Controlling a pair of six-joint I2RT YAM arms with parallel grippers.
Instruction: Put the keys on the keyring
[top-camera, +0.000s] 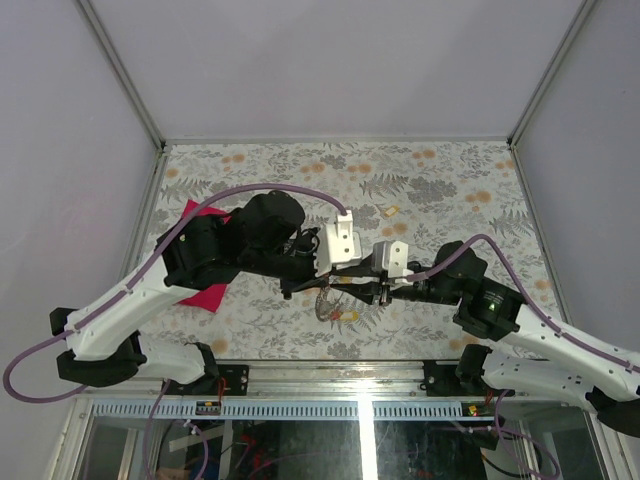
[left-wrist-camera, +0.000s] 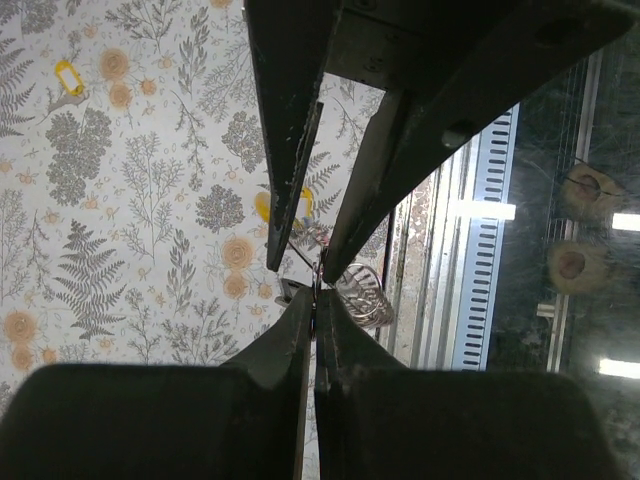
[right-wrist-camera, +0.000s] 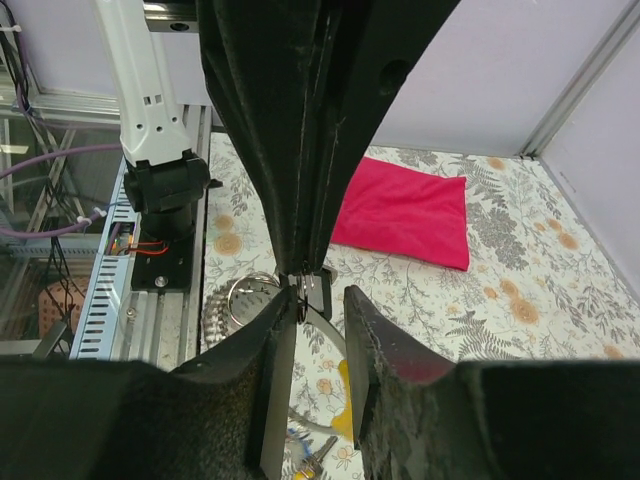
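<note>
The keyring (left-wrist-camera: 365, 292) is held to the right of the red cloth (right-wrist-camera: 405, 215), pinched in the tightly closed left gripper (right-wrist-camera: 300, 272). The right gripper (right-wrist-camera: 318, 335) is set against it, jaws narrowly parted around a thin metal strip. Several keys (top-camera: 347, 315) are seen just beneath; one yellow key (top-camera: 392, 210) lies farther right of the cloth

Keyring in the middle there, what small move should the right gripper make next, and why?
Probably close on the thin metal piece between its fingers: the right gripper stands open around it, while the shut left gripper holds the keyring right beside it.
</note>
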